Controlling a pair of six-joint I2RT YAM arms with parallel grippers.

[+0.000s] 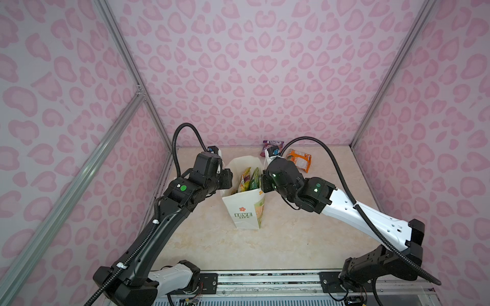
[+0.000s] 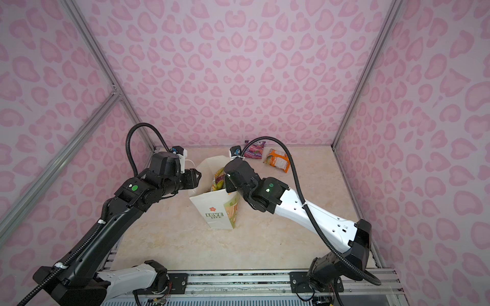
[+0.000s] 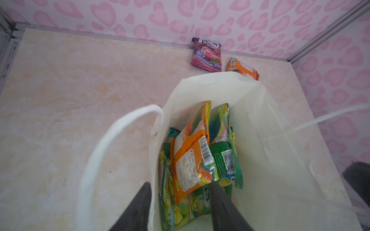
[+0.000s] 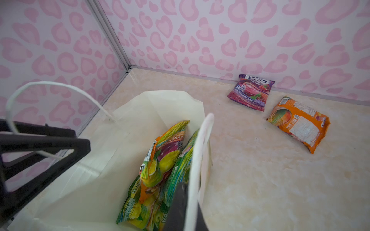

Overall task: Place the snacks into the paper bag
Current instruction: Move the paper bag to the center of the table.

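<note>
Snack packing looks close to finished. At left, the left claw (image 3: 180, 185) stands spread astride the left wall of the paper bag (image 1: 242, 212), one finger inside and one outside, gripping nothing, with a cord handle (image 3: 112, 140) looped round the outer finger. The bag stands upright mid-surface (image 1: 291, 238), several snacks (image 3: 192, 158) on end inside. The right claw (image 4: 187, 200) is pressed together on the opposite rim. Farther right, a purple packet (image 1: 273, 146) and an orange packet (image 1: 299, 159) lie flat by the back wall, well apart from the bag. A snagged cord could topple the bag when the left claw withdraws, and a hard tug from the pinch could tear the paper.
</note>
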